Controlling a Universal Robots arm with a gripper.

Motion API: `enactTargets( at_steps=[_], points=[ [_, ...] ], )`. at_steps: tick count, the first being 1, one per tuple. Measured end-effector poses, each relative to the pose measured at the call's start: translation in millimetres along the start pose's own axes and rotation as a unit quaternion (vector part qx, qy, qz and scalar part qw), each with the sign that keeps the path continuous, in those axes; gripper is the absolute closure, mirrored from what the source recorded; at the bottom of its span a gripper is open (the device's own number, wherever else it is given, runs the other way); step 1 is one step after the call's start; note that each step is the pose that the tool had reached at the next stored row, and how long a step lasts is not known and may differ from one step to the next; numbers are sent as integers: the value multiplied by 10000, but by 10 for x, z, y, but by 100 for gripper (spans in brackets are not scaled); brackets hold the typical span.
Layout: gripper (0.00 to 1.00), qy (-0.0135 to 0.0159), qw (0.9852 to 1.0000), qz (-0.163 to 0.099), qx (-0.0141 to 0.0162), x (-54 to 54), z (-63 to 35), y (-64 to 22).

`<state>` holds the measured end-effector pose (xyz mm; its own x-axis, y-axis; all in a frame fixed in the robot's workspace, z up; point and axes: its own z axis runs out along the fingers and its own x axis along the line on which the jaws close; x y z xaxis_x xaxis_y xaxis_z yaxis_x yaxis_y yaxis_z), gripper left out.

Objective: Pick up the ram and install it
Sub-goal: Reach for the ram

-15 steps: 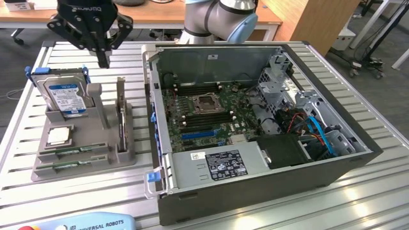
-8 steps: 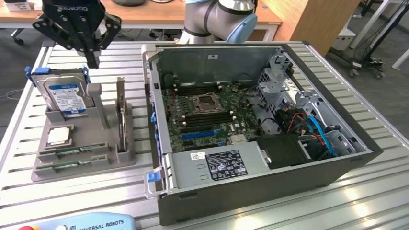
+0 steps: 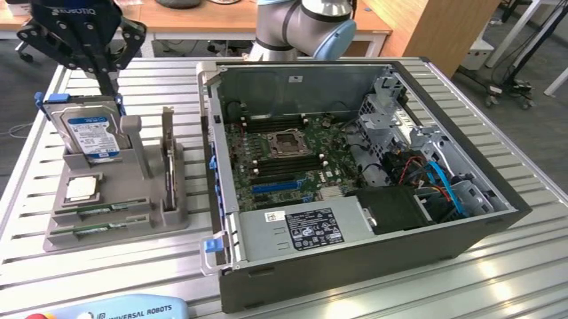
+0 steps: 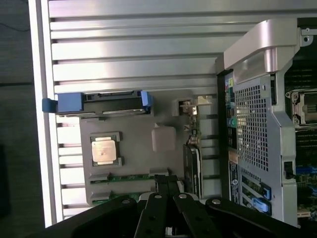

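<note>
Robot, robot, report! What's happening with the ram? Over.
Gripper shut, holding nothing, over tray. Ram lying in tray, untouched. Hard drive stands near gripper.

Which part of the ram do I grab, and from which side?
The ram stands on edge in a holder slot, only its upper long edge exposed. Probably best to pinch that edge across the thin faces, coming straight down from above.

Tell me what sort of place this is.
Probably a robotics lab or test workshop: a robot arm stands at a slatted metal table bearing an open computer case and a grey rack of parts, with wooden desks behind.
</note>
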<state>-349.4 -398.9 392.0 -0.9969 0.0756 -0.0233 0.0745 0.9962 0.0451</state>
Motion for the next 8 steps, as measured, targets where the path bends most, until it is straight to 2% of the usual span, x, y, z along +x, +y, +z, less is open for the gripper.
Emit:
enactTargets(
  at_steps=[8],
  points=[
    [90, 0, 10000, 1, 0, 199, -2, -15]
  ],
)
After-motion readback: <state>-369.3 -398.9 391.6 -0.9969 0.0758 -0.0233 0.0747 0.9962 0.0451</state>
